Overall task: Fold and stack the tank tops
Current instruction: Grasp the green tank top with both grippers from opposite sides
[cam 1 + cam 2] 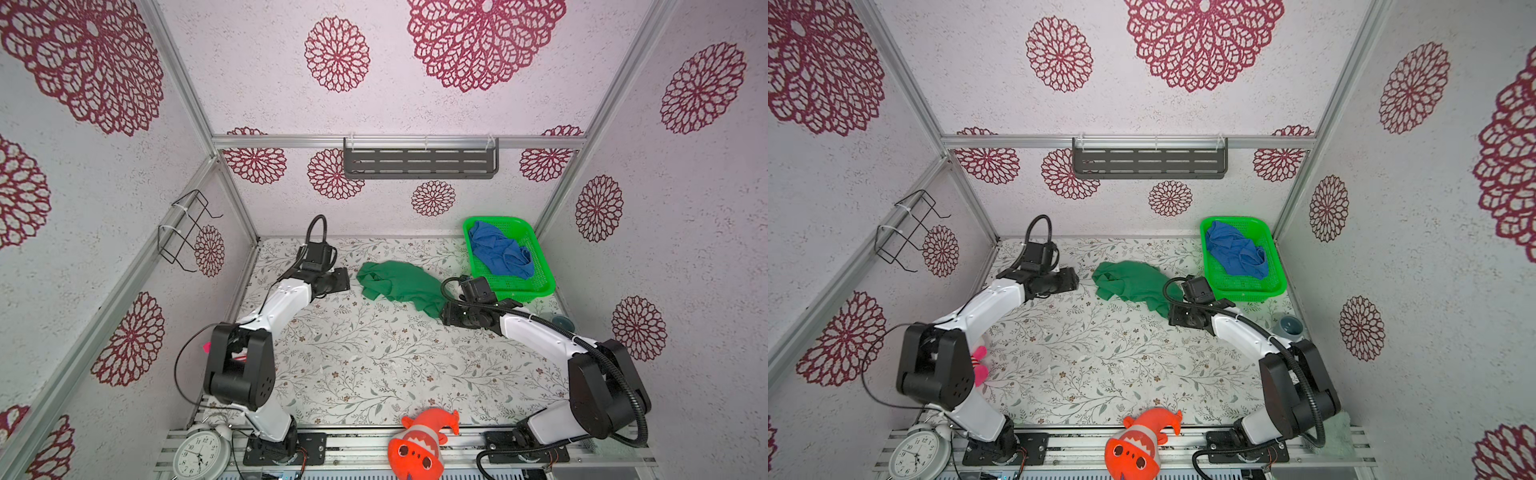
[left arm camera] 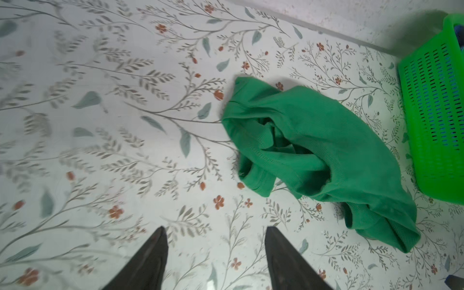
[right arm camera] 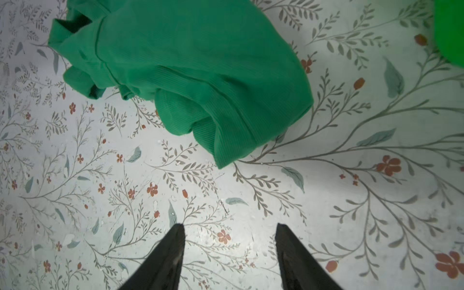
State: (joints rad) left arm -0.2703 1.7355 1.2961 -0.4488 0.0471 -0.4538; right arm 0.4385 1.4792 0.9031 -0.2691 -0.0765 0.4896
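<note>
Two tank tops in a top view: a green tank top [image 1: 399,286] mid-frame, and a blue tank top [image 1: 498,253] in the one basket [image 1: 515,284] at right. Two robot arms: left arm [image 1: 282,307], right arm [image 1: 536,336]. One alarm clock [image 1: 199,455] lower left, one orange plush toy [image 1: 419,444] at the bottom, one wall shelf [image 1: 419,162], one wire rack [image 1: 185,230].

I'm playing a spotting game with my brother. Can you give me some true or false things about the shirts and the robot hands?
The royal blue tank top lies in the green basket. True.
The dark green tank top is neatly folded. False: it lies crumpled on the table.
The right gripper is holding the dark green tank top. False: its jaws are open around nothing, and the top lies apart from it.
The left gripper is open and empty. True.
</note>
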